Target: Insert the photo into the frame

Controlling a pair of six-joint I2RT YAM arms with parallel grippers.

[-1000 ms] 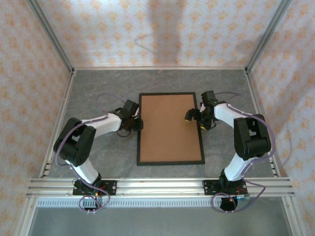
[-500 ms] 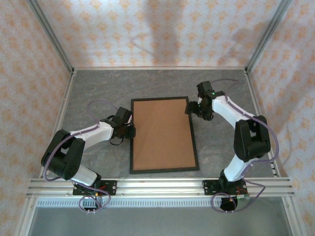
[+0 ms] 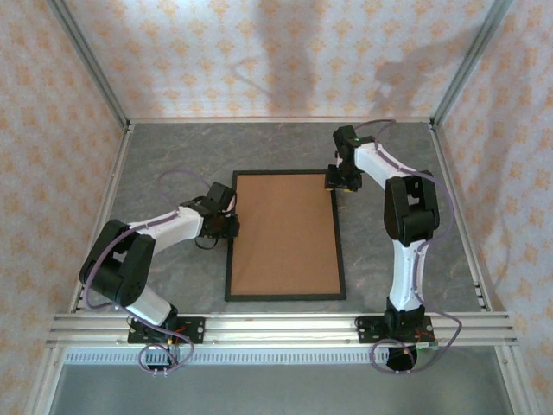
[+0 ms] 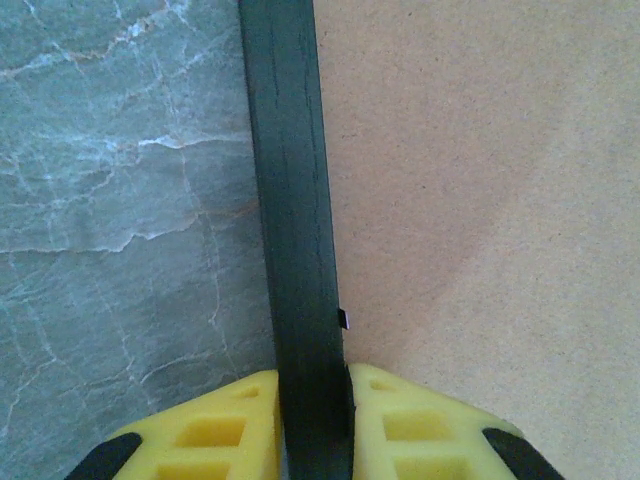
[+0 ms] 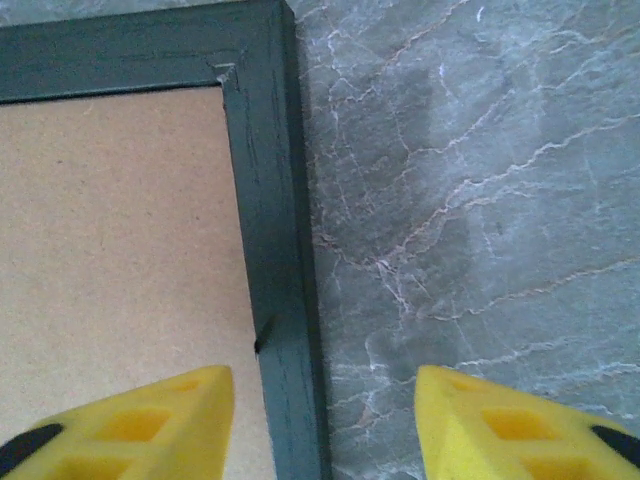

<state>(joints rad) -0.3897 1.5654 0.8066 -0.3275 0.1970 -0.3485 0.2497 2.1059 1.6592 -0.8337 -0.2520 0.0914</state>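
The left gripper's yellow fingers (image 4: 230, 420) are clenched on the left long rail of the large thin black rectangular picture frame (image 4: 290, 200), one pad on the rail's outer side and one on its inner side. The left gripper (image 3: 229, 220) is seen in the top view at nine o'clock of the frame.

The right gripper's yellow fingers (image 5: 170, 420) are spread apart astride the right long rail, with a gap on each side, so nothing is grasped. The right gripper (image 3: 339, 181) is placed close to the one o'clock corner.

The frame is laid flat, back up, at the middle of the grey marble-patterned table (image 4: 120, 200), and its opening is filled by a plain brown backing board (image 4: 480, 200). A small dark tab (image 5: 262, 335) is seen at the rail's inner edge.

The frame is judged stiff, light and narrow-railed, and likely to slide on the smooth table. A pinch across a long rail is best suited. One held rail may be twisted, so both long rails should be steadied. The board is judged thin and easily flexed.
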